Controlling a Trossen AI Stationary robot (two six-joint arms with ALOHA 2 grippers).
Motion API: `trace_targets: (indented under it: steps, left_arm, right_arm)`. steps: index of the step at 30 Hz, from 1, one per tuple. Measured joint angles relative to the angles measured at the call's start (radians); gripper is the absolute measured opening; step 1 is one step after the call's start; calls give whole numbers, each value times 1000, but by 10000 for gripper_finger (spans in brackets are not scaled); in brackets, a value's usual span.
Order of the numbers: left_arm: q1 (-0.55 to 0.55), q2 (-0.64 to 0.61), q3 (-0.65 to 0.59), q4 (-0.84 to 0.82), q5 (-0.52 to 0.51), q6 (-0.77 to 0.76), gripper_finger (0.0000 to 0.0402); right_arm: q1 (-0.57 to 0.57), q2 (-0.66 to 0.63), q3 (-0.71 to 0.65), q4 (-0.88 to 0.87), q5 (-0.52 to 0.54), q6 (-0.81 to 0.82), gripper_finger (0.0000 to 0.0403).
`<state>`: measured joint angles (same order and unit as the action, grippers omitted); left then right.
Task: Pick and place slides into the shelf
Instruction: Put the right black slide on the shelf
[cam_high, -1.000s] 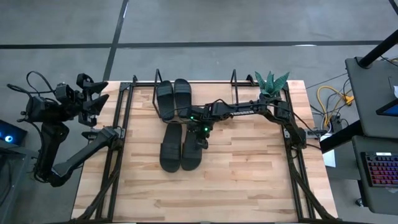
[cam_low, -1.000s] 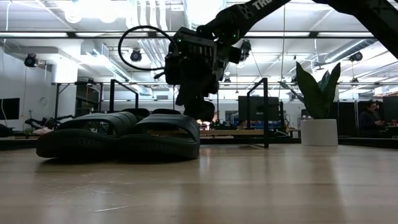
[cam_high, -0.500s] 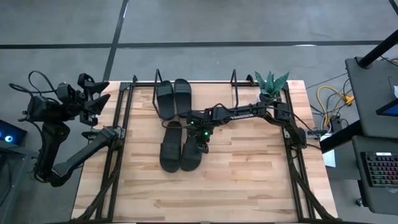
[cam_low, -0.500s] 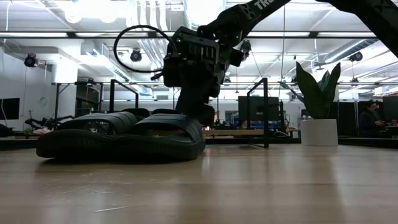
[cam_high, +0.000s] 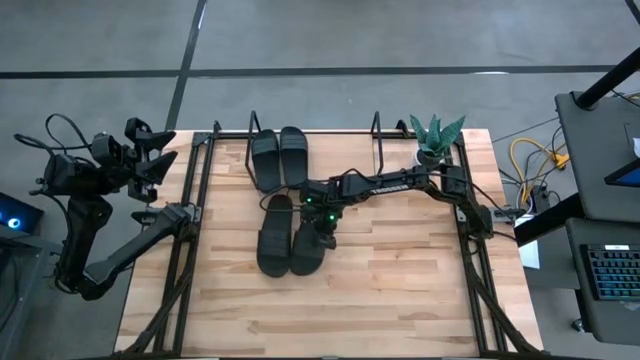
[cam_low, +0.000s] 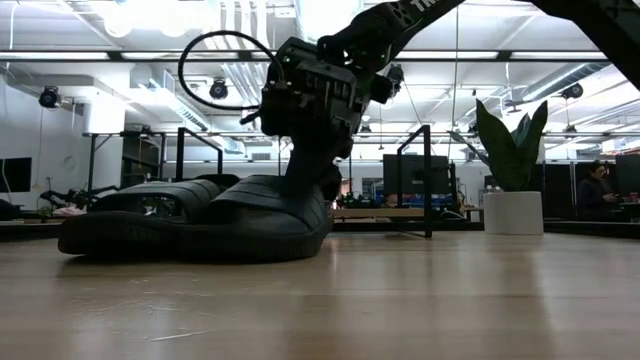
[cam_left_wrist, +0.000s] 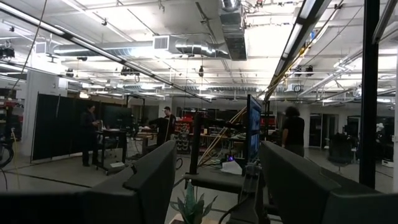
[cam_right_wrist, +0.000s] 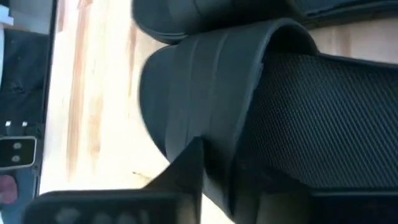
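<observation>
- Right claw (cam_high: 322, 222) down at frame centre in the high view, fingers pinched on the strap of the right-hand slide (cam_high: 309, 240) of the loose pair; in the right wrist view, one dark finger (cam_right_wrist: 186, 168) outside the strap (cam_right_wrist: 211, 81), the other seemingly tucked beneath.
- Gripped slide's strap end still down on the bench (cam_high: 400, 290) in the low view, far end resting on the wood, side against its twin slide (cam_high: 272, 235).
- Two other slides (cam_high: 279, 158) already side by side on the shelf (cam_high: 340, 145), upper centre of the high view; free room to their right, before the potted plant (cam_high: 436, 135).
- Left claw (cam_high: 150, 160) parked off the bench at far left, fingers spread, nothing held.
- Risk, judged: soft strap bending or slipping free on the lift, dropping the slide.
- Risk: dangling sole swinging into the twin beside it and dragging it.
- Risk: hanging end catching the shelf's wire frame or knocking the stored pair on the way in.
</observation>
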<state>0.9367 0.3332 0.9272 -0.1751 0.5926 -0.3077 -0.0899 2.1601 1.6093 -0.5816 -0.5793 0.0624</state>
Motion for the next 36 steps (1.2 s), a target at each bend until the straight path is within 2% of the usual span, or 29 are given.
trace_targets:
  steps: [3,15,36]
  left_arm:
    - [0,0,0,0,0,0,217]
    - [0,0,0,0,1,-1,217]
    - [0,0,0,0,4,-4,217]
  right_arm:
    - [3,-1,0,0,-3,-30,16]
    - [5,-41,0,-28,-41,-22,12]
    - [-22,-349,7,-141,-56,-82,13]
